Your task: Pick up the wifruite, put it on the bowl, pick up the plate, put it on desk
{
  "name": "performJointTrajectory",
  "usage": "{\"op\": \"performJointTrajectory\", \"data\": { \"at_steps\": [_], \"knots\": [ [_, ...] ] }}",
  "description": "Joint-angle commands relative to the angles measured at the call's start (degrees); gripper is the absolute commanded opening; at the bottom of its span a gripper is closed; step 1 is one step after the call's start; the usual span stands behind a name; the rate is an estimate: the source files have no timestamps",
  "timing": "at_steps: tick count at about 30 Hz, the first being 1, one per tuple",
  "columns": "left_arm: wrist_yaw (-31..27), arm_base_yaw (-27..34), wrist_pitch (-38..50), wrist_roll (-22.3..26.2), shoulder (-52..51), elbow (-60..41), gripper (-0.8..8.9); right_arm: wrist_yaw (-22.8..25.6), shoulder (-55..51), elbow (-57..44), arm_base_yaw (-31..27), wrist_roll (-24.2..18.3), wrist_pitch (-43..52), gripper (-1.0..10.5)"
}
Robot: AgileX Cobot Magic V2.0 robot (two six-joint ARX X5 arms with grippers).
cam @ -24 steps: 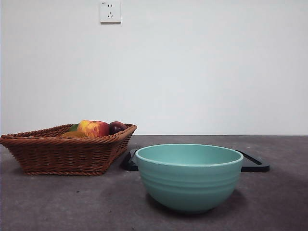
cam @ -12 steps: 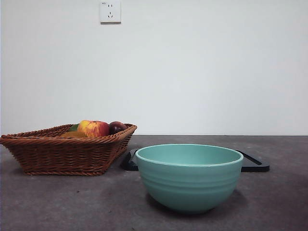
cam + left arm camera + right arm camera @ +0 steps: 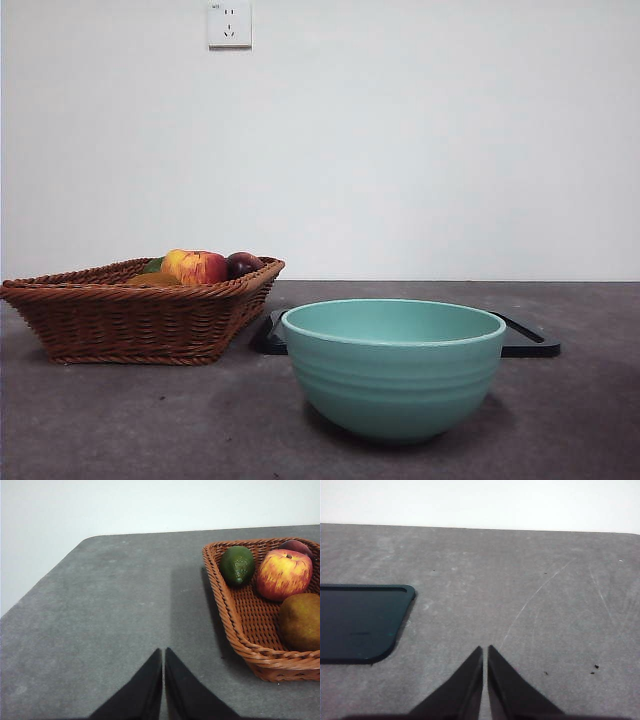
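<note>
Both grippers idle, jaws pressed together, empty. I would open my left gripper [image 3: 163, 652] and descend squarely over the rounded orange-brown wifruite [image 3: 301, 621] at the near side of the woven wicker basket [image 3: 235, 625], clear of the red-and-yellow apple [image 3: 284, 574].

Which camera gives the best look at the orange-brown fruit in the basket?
The left wrist view: the wifruite lies exposed in the basket. The front view shows only a sliver above the rim; the right wrist view shows none.

There's a brown wicker basket [image 3: 130, 320] on the left with a red-and-yellow apple [image 3: 195, 266], a dark plum [image 3: 243, 264] and a green avocado [image 3: 237, 565] in it. A flat dark tray [image 3: 360, 622] lies further back, and a white wall socket [image 3: 229, 24] sits up top.
</note>
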Motion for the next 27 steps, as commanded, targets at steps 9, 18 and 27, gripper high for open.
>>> {"op": "performJointTrajectory", "data": {
  "at_steps": [9,18,27],
  "knots": [
    [-0.17,0.07,-0.35,0.26,-0.09,-1.18,0.07,0.02,-0.15,-0.28,0.02,0.61,0.72,0.1],
    [-0.17,0.07,-0.35,0.26,-0.09,-1.18,0.07,0.02,-0.15,-0.28,0.02,0.61,0.72,0.1],
    [-0.17,0.07,-0.35,0.26,-0.09,-1.18,0.07,0.02,-0.15,-0.28,0.02,0.61,0.72,0.1]
  ]
}}
